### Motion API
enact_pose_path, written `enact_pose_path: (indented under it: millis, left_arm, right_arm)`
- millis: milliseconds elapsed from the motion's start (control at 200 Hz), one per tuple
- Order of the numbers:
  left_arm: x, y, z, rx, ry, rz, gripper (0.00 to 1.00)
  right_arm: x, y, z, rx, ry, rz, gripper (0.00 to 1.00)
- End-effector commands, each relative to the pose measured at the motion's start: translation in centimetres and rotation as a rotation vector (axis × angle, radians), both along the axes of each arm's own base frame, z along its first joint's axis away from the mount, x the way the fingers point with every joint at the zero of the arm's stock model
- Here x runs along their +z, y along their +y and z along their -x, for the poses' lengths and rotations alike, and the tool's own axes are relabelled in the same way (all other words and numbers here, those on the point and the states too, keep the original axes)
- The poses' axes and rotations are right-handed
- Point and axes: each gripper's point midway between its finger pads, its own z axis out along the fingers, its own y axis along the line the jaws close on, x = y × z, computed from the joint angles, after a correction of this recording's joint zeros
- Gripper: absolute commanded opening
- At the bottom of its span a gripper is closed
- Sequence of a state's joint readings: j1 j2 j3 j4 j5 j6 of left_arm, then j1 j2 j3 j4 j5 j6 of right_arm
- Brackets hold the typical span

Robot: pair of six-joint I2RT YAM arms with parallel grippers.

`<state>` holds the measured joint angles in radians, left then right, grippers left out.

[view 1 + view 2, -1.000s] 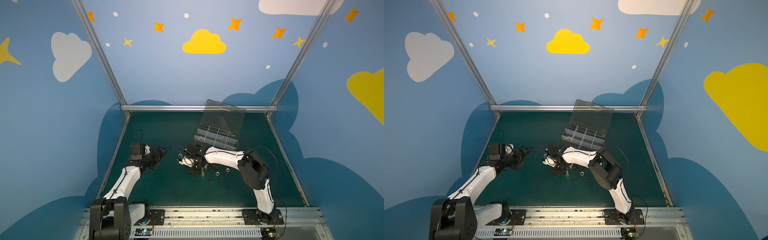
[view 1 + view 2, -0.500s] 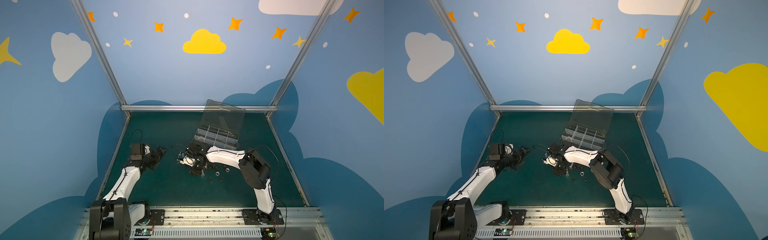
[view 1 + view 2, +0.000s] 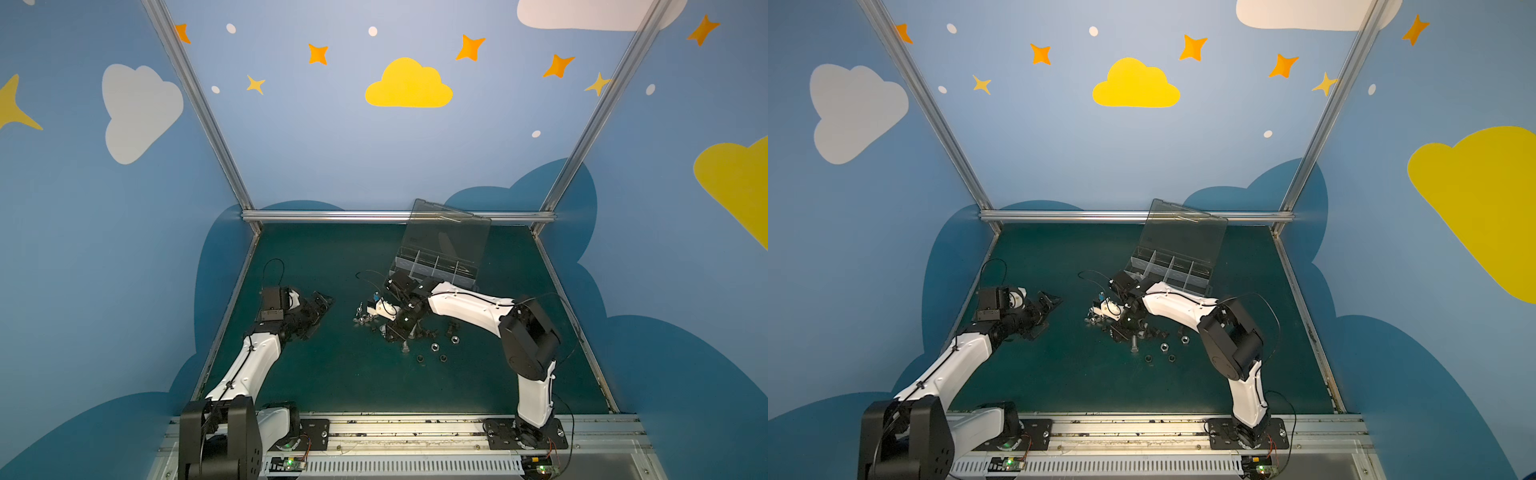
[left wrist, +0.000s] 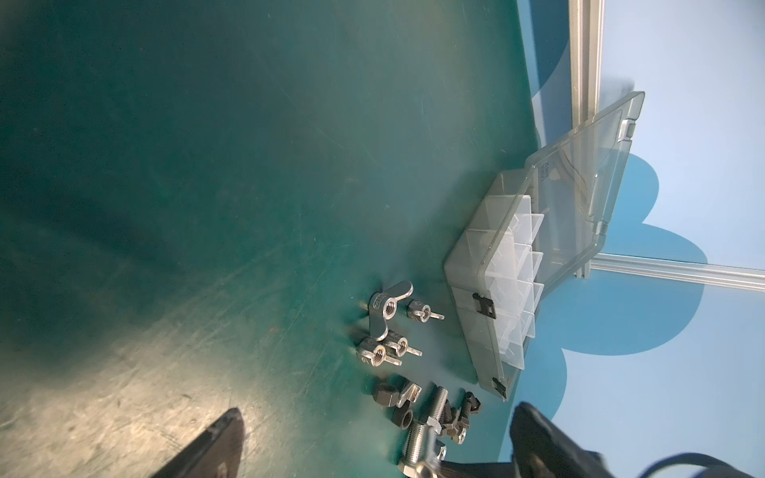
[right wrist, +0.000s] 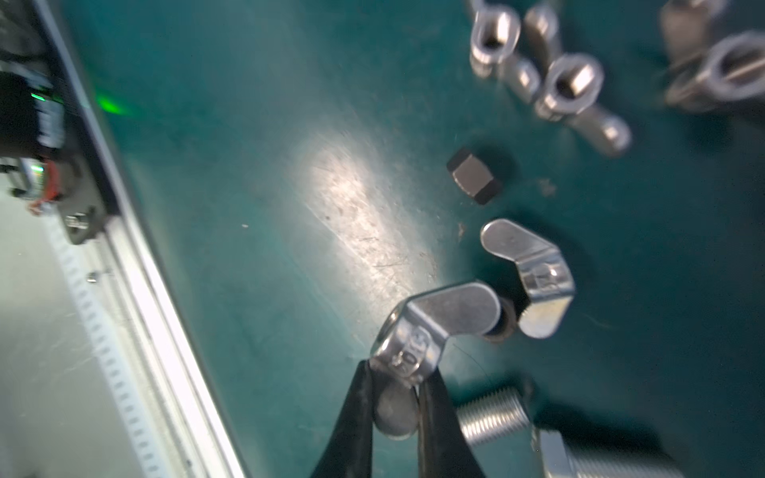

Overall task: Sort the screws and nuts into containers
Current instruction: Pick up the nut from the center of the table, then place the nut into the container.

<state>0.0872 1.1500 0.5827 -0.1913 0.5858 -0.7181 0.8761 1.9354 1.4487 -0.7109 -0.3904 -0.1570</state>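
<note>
My right gripper (image 5: 399, 372) is shut on one wing of a shiny silver winged piece (image 5: 430, 327), held just above the green mat. Next to it lie a second winged piece (image 5: 534, 281), a black nut (image 5: 474, 176) and a threaded hex bolt (image 5: 492, 418). In both top views that gripper (image 3: 399, 332) (image 3: 1125, 328) points down into the scattered screws and nuts (image 3: 432, 345) (image 3: 1163, 345). The clear organizer box (image 3: 436, 266) (image 3: 1167, 270) (image 4: 467, 269) stands behind them with its lid (image 3: 449, 232) up. My left gripper (image 3: 322, 305) (image 4: 378, 416) is open and empty, left of the pile.
More winged pieces (image 4: 385, 306), a bolt (image 4: 439, 403) and a black nut (image 4: 383, 393) lie between my left gripper and the box. An aluminium rail (image 3: 395, 428) (image 5: 136, 289) edges the mat's front. Blue walls close the other sides.
My right arm has shifted slightly to the right over the pile, jaws staying shut. The left arm has not moved.
</note>
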Motion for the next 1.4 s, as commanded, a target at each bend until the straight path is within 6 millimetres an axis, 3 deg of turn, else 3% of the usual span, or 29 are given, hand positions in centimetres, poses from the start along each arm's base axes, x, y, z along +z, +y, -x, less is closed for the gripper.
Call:
enact_pose_path:
  millis: [0, 195, 405, 766, 966, 1392]
  left_arm:
    - [0.4, 0.2, 0.1, 0.000, -0.017, -0.009, 1.00]
    - [0.5, 0.1, 0.0, -0.005, -0.020, -0.002, 1.00]
    - [0.5, 0.0, 0.0, -0.008, -0.018, 0.002, 1.00]
    - [0.5, -0.1, 0.0, -0.009, -0.016, 0.007, 0.99]
    - [0.8, -0.7, -0.6, -0.025, -0.042, 0.055, 1.00]
    - [1.5, -2.2, -1.7, -0.067, -0.050, 0.104, 1.00]
  right_arm:
    - [3.0, 0.4, -0.6, -0.006, 0.015, -0.090, 0.00]
    - [5.2, 0.2, -4.7, -0.090, -0.042, -0.122, 0.00]
    - [6.8, -1.0, -10.6, -0.220, -0.107, -0.122, 0.00]
    - [5.2, -5.4, -20.9, -0.497, -0.206, 0.007, 0.00]
    - [4.3, -6.0, -23.0, -0.550, -0.180, 0.022, 0.00]
    - [3.1, -6.2, -23.7, -0.545, -0.199, 0.064, 0.00]
